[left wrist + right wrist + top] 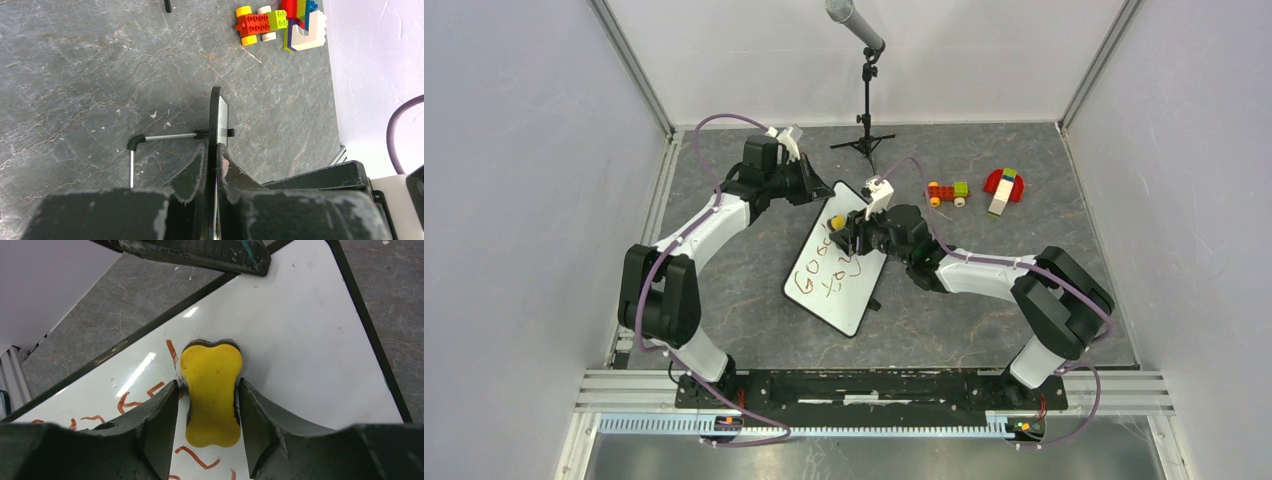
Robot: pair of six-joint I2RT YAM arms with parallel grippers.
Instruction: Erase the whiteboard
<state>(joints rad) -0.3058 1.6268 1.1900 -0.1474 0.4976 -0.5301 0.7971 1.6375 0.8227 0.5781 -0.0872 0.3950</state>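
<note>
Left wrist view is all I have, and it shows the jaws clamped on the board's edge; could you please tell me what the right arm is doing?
Observer: The right arm is closing its jaws on a yellow eraser at the whiteboard face.
Operator: Thank you. Is any writing left on it?
Observer: Yes, red handwriting runs across the board's near part.
</note>
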